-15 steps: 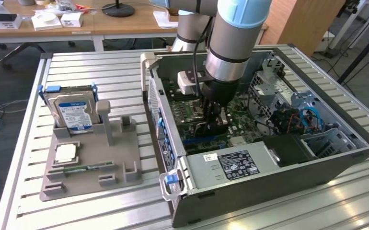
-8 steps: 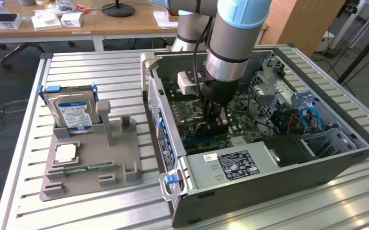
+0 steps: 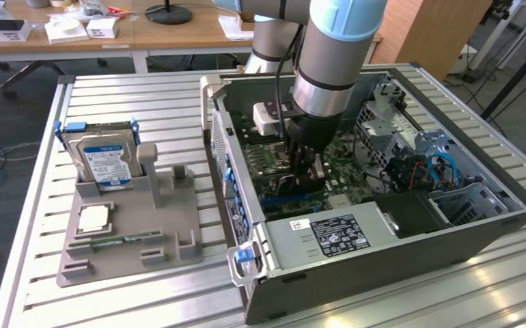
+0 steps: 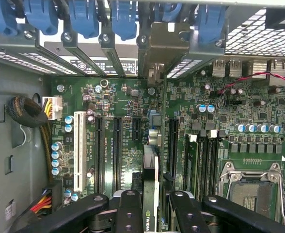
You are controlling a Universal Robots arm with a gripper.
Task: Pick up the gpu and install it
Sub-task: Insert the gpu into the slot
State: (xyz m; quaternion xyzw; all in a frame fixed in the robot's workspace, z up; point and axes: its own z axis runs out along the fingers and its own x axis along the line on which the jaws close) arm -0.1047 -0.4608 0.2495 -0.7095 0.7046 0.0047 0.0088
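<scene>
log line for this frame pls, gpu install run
phase: insertion | gripper: shut on gpu | gpu: edge-on, over motherboard slots inside pc case | seated: cannot tell | hard drive: in holder

- In the exterior view the arm [image 3: 331, 61] is cut off by the upper edge, and it hides a part of the motherboard [image 3: 354, 167] inside the computer case [image 3: 382, 239].
- The gripper [image 3: 304, 179] is deep in the case; its fingertips are too dark to separate there.
- In the wrist view the gpu [image 4: 150, 187] is seen edge-on, its lower part goes under the black fingers [image 4: 128, 213] and out of the frame.
- The print on the hard drive [image 3: 106, 162] label is too small to read.
- The desk [image 3: 90, 31] behind is cut off by the edge.
</scene>
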